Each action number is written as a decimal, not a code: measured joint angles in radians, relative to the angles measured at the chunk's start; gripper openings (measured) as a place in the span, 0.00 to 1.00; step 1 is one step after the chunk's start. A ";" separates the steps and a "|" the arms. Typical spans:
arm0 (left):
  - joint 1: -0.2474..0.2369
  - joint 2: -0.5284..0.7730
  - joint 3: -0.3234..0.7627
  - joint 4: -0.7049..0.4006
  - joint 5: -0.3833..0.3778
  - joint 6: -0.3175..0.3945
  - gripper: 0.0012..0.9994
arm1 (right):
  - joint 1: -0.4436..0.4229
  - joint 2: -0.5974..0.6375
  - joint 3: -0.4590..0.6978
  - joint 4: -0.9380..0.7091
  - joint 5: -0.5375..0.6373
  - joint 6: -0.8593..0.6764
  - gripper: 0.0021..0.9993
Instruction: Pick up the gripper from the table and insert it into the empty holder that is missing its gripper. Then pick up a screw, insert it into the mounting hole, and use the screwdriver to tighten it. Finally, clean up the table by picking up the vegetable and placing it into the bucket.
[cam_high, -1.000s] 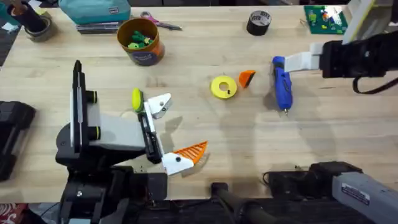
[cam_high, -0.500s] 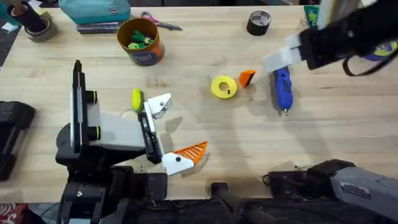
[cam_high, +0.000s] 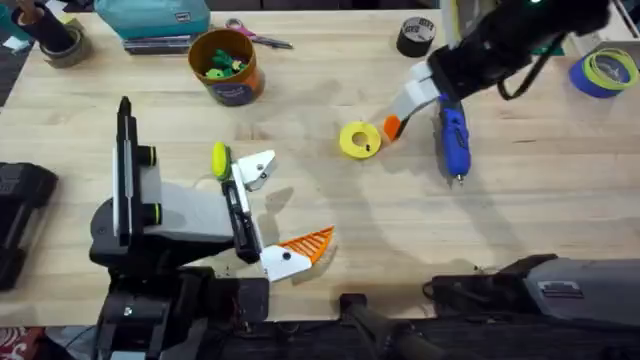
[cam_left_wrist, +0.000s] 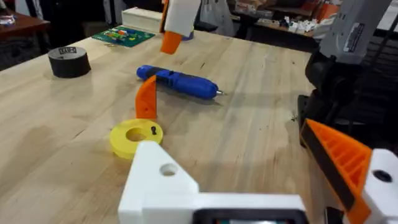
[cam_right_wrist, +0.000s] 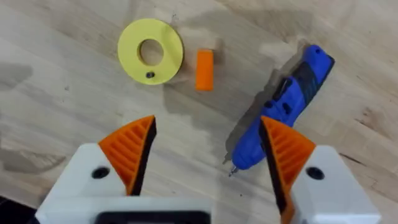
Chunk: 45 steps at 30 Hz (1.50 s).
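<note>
On the bench, the left gripper (cam_high: 275, 215) rests with one orange finger and a bare holder (cam_high: 256, 168), then the gripper (cam_high: 391, 127) beside the yellow disc (cam_high: 359, 140), under the right gripper (cam_right_wrist: 208, 152), spread wide, empty

A pale wooden worktop (cam_high: 320, 215) with visible grain and seams fills the scene, evenly lit, with soft shadows on it. Along its far edge lie a teal case (cam_high: 155, 17), scissors (cam_high: 255, 35), a black tape roll (cam_high: 416, 36) and a green circuit board (cam_left_wrist: 123, 35). Beyond the far edge the room is dim, with cluttered tables (cam_left_wrist: 273, 22) behind.
</note>
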 joint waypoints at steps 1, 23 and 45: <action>0.000 0.000 0.000 0.000 0.000 0.001 0.99 | 0.000 0.009 0.000 0.006 0.002 0.000 1.00; 0.000 0.000 0.000 0.000 0.000 0.002 0.99 | 0.002 0.045 -0.244 0.224 0.006 0.146 1.00; 0.000 0.000 0.000 0.000 0.000 0.002 0.99 | 0.002 0.217 -0.192 0.280 0.006 0.170 1.00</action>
